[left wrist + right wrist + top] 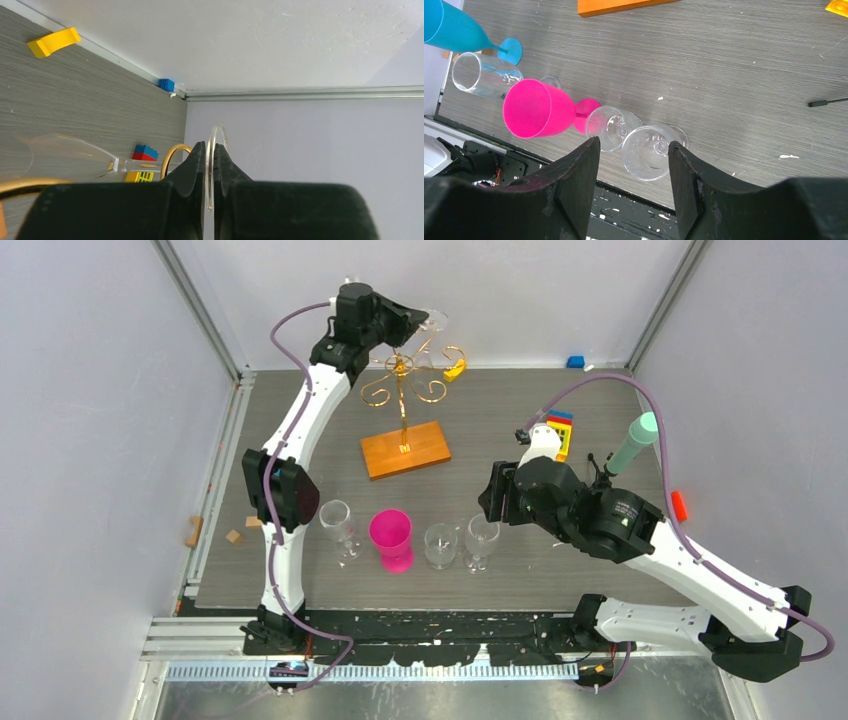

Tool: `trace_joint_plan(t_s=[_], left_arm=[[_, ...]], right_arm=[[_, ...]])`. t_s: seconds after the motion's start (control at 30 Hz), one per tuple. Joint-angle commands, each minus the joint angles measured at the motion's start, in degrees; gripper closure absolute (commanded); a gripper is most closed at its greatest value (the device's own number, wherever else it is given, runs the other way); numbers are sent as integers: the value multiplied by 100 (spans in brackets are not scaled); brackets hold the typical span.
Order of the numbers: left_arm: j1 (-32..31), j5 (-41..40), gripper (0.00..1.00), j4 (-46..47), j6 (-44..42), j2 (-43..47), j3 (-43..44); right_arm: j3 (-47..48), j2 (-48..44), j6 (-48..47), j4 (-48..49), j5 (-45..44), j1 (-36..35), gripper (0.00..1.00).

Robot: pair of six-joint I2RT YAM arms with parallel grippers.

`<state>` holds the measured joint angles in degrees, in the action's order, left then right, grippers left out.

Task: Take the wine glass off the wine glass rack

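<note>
The wine glass rack (404,383) is a gold wire tree on an orange-brown wooden base (405,449), at the back of the table. A clear wine glass (433,323) hangs at its top. My left gripper (408,328) is up at that glass. In the left wrist view the left gripper (210,150) is shut on the glass's round foot (218,134), seen edge-on between the jaws. The stem (142,165) and bowl (60,155) lie out to the left, past a gold scroll arm (172,151). My right gripper (631,150) is open and empty above the near glasses.
Clear glasses (340,525) (440,545) (480,538) and a pink goblet (391,538) stand along the near edge. A teal goblet (454,25) lies beyond them. Coloured bricks (560,430), a yellow piece (455,368), a blue brick (575,362) and a mint-green object (632,445) lie right.
</note>
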<state>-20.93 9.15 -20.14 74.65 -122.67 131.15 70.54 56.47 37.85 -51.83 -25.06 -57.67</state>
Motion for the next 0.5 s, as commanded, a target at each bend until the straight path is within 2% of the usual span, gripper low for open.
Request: trace_joint_plan(t_s=[0.0,0.3,0.47], left_arm=[[45,239,100,754,-29,329,-9],[54,728,100,777,136,364,156],[54,788,100,879,88,579,-80]], right_arm=[[38,-99,65,209,-180,8,42],[47,-53,73,209,-155,10,43],[32,-71,95,209,-134,10,43]])
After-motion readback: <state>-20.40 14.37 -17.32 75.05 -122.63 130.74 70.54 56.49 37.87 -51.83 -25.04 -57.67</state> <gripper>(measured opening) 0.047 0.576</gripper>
